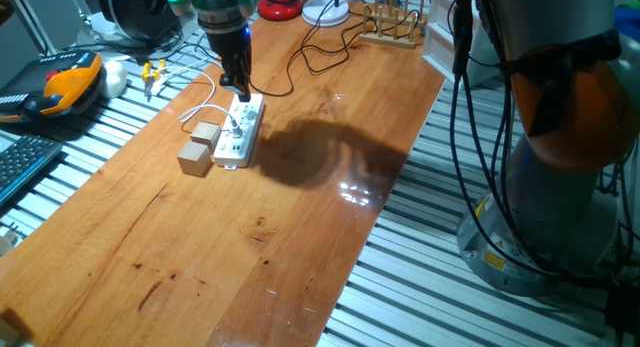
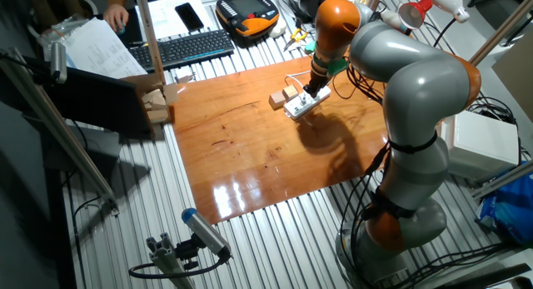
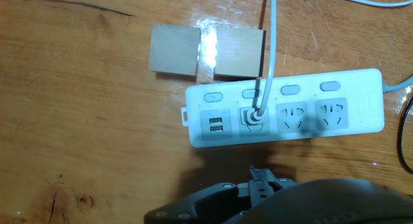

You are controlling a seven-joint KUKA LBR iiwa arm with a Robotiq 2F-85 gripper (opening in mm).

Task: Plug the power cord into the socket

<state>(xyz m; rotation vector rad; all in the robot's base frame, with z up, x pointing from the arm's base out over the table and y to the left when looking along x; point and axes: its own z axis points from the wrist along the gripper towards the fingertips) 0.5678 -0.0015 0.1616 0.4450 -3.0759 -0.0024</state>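
No readable text, labels or numbers anywhere.

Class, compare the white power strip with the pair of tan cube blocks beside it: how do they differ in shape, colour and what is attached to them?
The socket is one long, flat white strip; the tan blocks are two separate small cubes. The socket's face has switches and outlets, while the blocks' faces are plain. The power cord sits plugged into the socket; nothing is connected to the blocks. Both rest on the wooden table, side by side.
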